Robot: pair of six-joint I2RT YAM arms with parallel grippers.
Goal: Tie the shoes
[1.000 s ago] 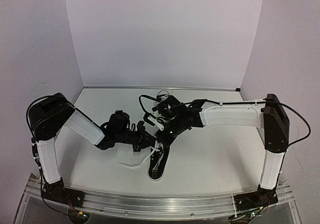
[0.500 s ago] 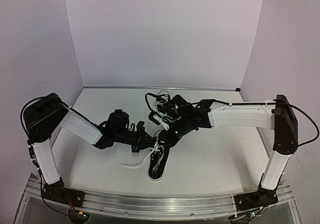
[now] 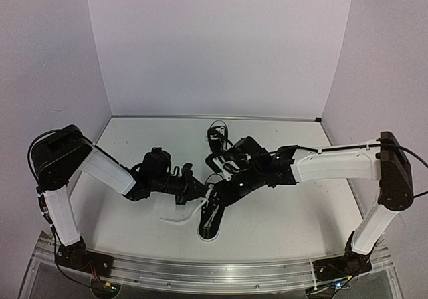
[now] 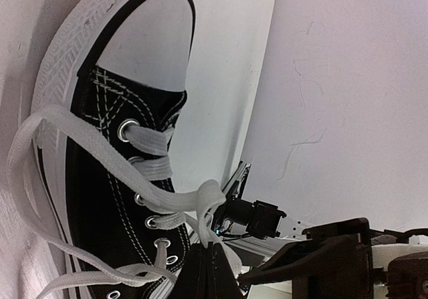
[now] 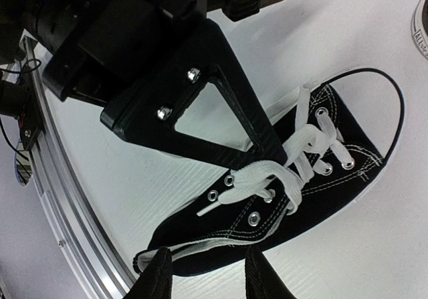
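One black sneaker (image 3: 210, 220) with white laces lies near the table's front, toe away from me. My left gripper (image 3: 202, 192) is shut on a white lace (image 4: 200, 202) just above the eyelets; in the left wrist view its fingertips (image 4: 212, 245) pinch the strand. My right gripper (image 3: 224, 190) is open and empty, hovering over the shoe's heel opening; its fingers (image 5: 160, 275) straddle the shoe (image 5: 281, 212). The left gripper (image 5: 284, 153) shows there holding the lace. The second sneaker (image 3: 215, 135) sits at the back, partly hidden by the right arm.
A loose lace end (image 3: 177, 217) trails on the table left of the shoe. The metal rail (image 3: 214, 272) runs along the front edge. The second shoe's white sole edge (image 5: 420, 18) shows at the right wrist view's corner. Walls close in the back and sides.
My right arm has stretched out, its elbow swinging right, and its gripper has shifted slightly toward the front over the shoe. The left gripper has stayed put, still holding the lace.
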